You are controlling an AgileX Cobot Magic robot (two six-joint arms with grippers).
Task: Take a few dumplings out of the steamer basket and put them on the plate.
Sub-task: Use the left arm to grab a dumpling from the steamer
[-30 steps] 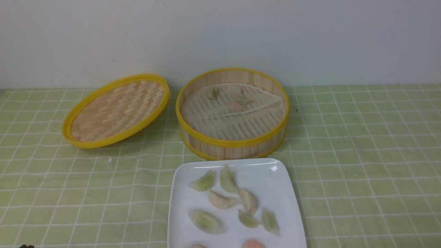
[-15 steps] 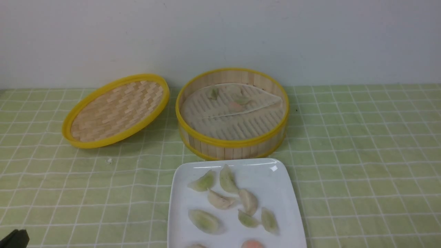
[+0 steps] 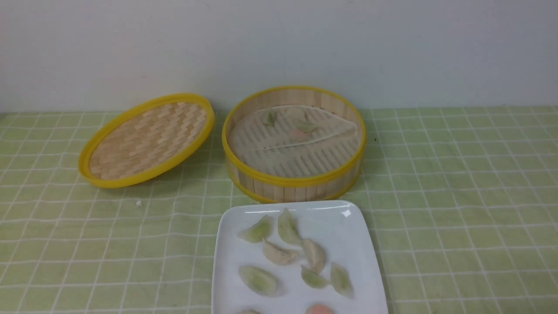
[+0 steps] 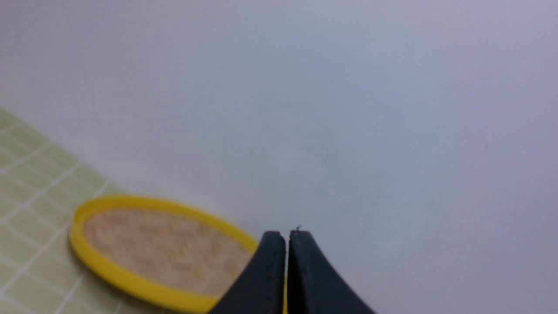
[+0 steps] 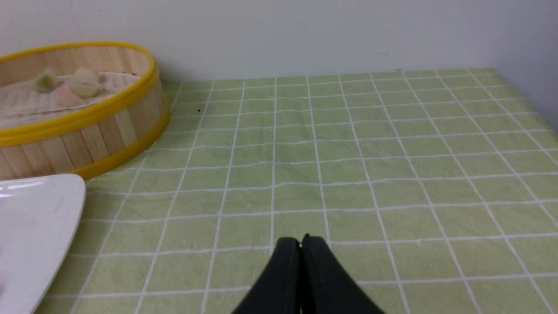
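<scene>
Basket (image 5: 109, 126) well apart from right hand (image 5: 301, 240)

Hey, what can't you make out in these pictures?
Front view: the plate and a pink dumpling are cut off by the bottom edge.
Front view: dumplings in the steamer basket are small and hazy; count unclear.
Left wrist view: the lid is blurred, partly behind the jaws.

Center frame, the open steamer basket (image 3: 294, 183) stands upright with a few dumplings (image 3: 301, 126) at its back. The glossy white plate (image 3: 353, 231) just below it holds several green, cream and pink ones.
</scene>
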